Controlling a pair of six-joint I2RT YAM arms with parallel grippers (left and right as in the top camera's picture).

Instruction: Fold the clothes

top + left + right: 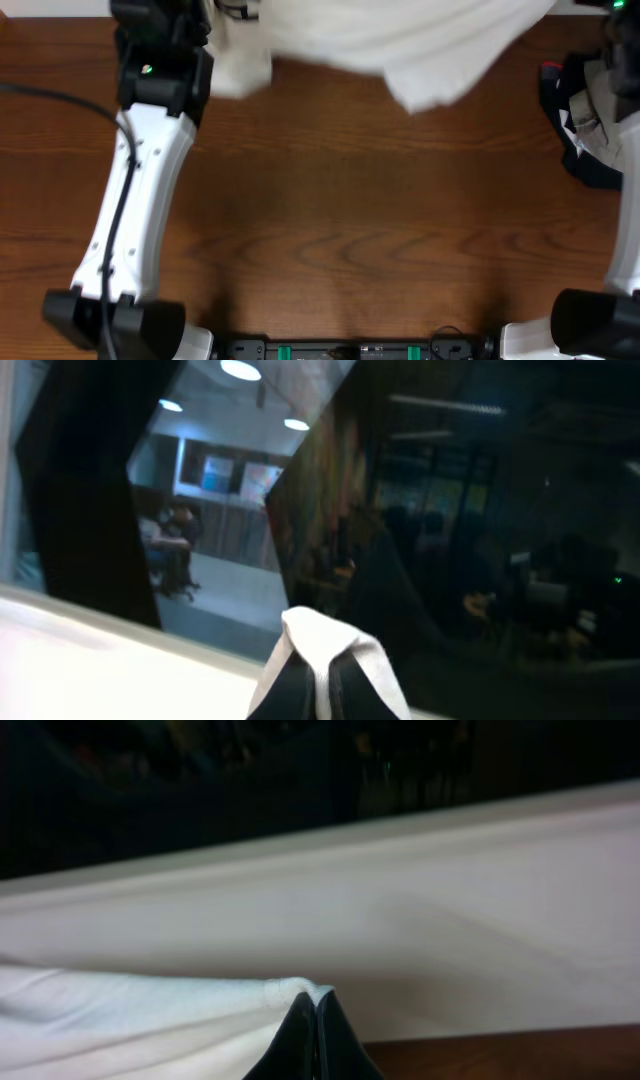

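Observation:
The clothes are one wide, wrinkled white garment [400, 45] stretched across the far edge of the table, its lower corners hanging at the left and right of centre. In the left wrist view, my left gripper [328, 665] is shut on a pinched fold of the white cloth [322, 632], which pokes up between the black fingers. In the right wrist view, my right gripper [315, 1005] is shut on a hemmed edge of the same garment [150, 1020], and more of the cloth spreads out behind it. From overhead, both sets of fingertips are hidden at the top of the frame.
A dark garment pile with a pale piece on it [580, 125] lies at the table's right edge. A black cable [50, 95] runs in from the left by the left arm [135, 210]. The brown wooden table [350, 220] fills the middle, and the arm bases sit along the near edge.

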